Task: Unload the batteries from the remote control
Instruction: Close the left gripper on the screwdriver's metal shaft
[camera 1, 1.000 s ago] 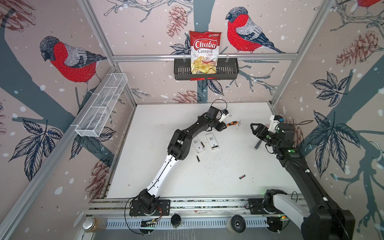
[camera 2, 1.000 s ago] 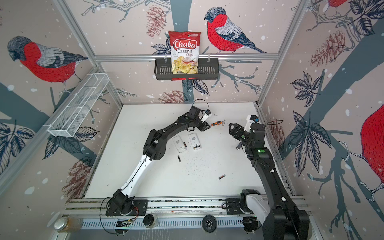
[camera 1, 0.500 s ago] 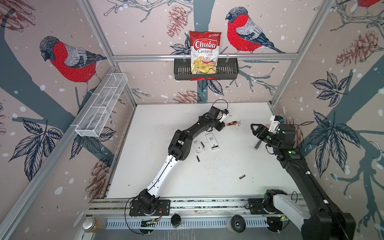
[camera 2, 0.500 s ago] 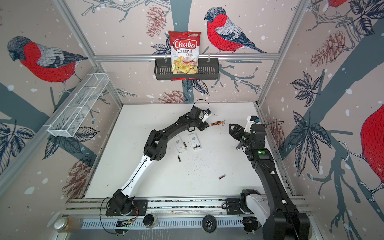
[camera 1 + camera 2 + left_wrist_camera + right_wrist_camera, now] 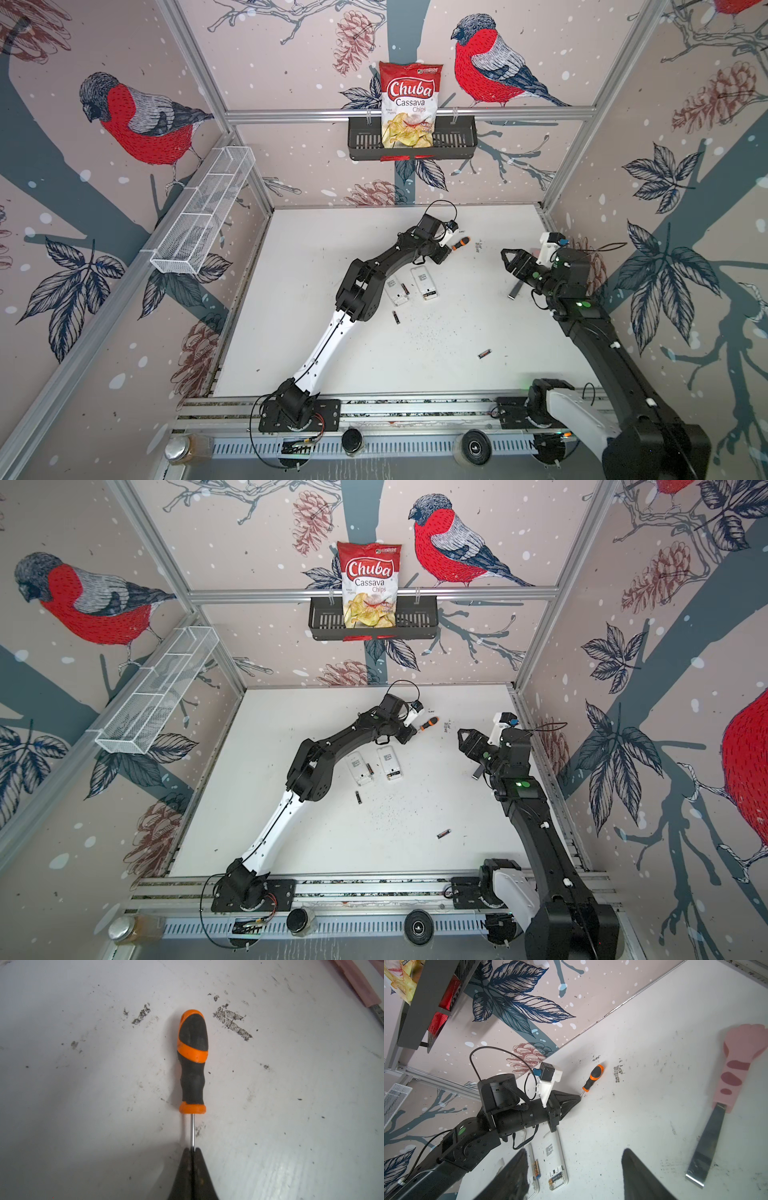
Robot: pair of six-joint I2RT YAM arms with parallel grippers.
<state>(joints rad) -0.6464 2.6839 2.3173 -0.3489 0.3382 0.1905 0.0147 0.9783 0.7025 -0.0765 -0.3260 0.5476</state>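
Legible writing: only the crisp bag [image 5: 409, 104], standing in the black wall basket [image 5: 457, 139], marked "Chuba Cassava Chips". A white remote [image 5: 396, 291] and a second white remote [image 5: 424, 283] lie side by side at mid-surface, backs up. Each carries a printed label too small to read.

In the right wrist view the bays are uncovered, and a seated battery [image 5: 556, 1178] rests in one. A loose battery [image 5: 396, 318] lies just in front of the remotes. A second loose battery [image 5: 484, 354] lies well apart, nearer the right arm's base.

The left arm reaches far across. The left hand [image 5: 192, 1149] is low and clenched on the bare metal shaft of the orange-and-black screwdriver [image 5: 193, 1059], which lies on the surface [image 5: 332, 232].

The right hand [image 5: 509, 257] hangs above the surface, fingers spread and grasping nothing, near a pink-handled scraper [image 5: 733, 1076].
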